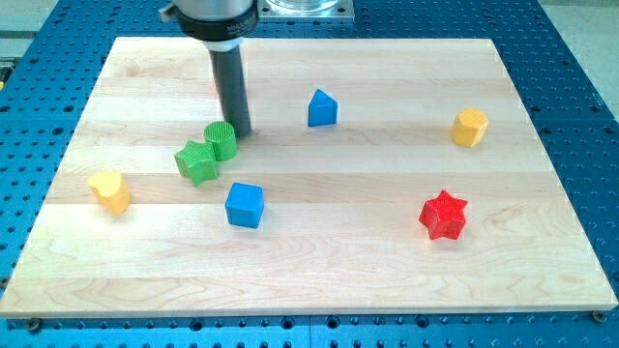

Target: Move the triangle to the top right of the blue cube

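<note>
Tabletop [387, 242] of pale wood. My tip [238, 132] rests just right of the green cylinder [221, 141], beside a green star [196, 162]. The blue triangle [322, 108] sits up and right of the blue cube [244, 205]. No jaws here, only a rod.

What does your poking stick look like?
My arm ends in a straight, round, dark grey rod, smooth and plain, with no markings or cables on it that I can see. It hangs from a wider, shiny black and silver collar at the view's top. My tip is the rod's flat lower end.
</note>
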`<action>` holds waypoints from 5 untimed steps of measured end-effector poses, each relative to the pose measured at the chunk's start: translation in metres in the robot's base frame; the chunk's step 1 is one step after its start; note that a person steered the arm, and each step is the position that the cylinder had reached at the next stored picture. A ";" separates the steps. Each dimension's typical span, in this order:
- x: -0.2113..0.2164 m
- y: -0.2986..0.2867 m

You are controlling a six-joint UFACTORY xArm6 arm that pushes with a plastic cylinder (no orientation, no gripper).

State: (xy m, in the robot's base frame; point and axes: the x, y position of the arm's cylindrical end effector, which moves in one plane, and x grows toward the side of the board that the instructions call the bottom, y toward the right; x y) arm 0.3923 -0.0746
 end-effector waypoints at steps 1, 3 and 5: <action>0.014 0.040; -0.005 0.147; -0.038 0.070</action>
State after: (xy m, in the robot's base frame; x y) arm 0.3544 -0.0050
